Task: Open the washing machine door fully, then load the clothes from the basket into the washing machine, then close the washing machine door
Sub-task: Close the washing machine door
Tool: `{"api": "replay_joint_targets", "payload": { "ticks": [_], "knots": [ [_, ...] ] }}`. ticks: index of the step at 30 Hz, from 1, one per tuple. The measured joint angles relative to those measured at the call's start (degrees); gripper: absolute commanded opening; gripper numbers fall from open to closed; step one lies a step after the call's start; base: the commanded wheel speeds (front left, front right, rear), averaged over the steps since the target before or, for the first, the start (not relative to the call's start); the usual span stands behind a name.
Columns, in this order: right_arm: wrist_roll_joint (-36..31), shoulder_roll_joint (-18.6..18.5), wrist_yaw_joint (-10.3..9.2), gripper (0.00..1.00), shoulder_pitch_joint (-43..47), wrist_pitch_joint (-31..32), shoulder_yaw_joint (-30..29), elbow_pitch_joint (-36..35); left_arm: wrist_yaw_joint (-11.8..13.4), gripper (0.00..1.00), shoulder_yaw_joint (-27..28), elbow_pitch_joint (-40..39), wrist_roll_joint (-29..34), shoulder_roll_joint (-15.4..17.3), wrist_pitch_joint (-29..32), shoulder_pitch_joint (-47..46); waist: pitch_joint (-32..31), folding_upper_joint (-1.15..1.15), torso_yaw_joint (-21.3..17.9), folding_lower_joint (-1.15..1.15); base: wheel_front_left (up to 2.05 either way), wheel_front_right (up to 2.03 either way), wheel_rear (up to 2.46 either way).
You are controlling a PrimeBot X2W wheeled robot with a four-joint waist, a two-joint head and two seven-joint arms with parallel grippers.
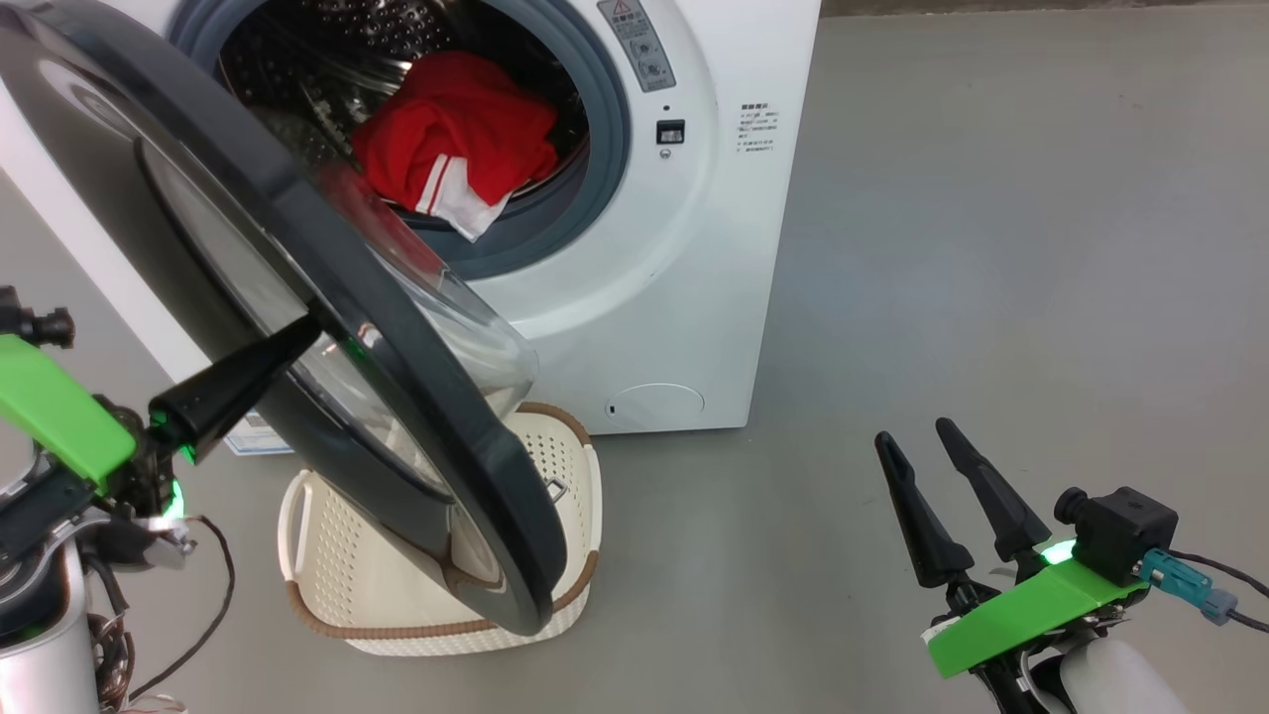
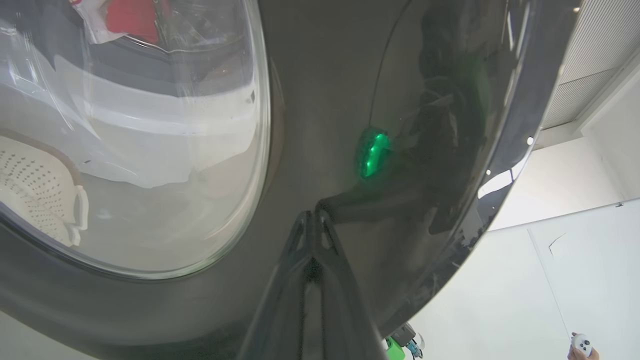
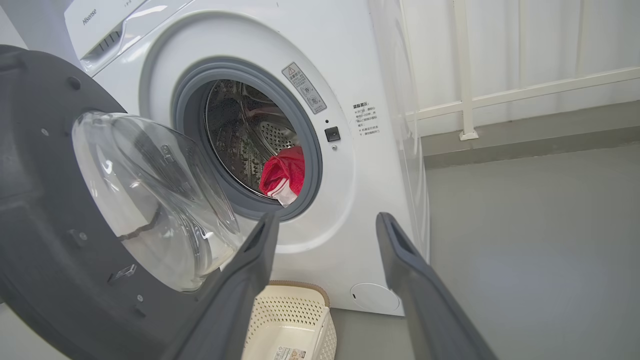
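The washing machine (image 1: 684, 258) stands with its door (image 1: 416, 416) swung partway out on the left. My left gripper (image 1: 312, 327) is shut, its tips resting against the door's glossy black outer rim (image 2: 350, 75) beside the glass bowl (image 2: 150, 125). Red clothes (image 1: 456, 139), one with white trim, lie in the drum at the gasket's lower lip, also seen as clothes (image 3: 285, 172) in the right wrist view. The cream basket (image 1: 337, 585) sits on the floor under the door and looks empty (image 3: 290, 320). My right gripper (image 1: 912, 434) hangs open at the lower right, away from everything.
Bare grey floor (image 1: 991, 248) stretches to the right of the machine. A white wall and railing (image 3: 465, 75) stand behind it. A person's hand holding a small white controller (image 2: 580, 345) shows at the bottom right of the left wrist view.
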Motion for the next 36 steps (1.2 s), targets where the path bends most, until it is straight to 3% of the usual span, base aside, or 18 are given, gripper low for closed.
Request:
{"api": "replay_joint_targets", "payload": {
  "ticks": [36],
  "knots": [
    [0.0,-0.2,0.0,1.0,0.0,0.0,0.1,0.2,-2.0,0.0,0.1,-0.2,0.5,-0.7,-1.5,-0.1,0.1,0.0,1.9,0.0,0.0,0.0,0.0]
  ]
}}
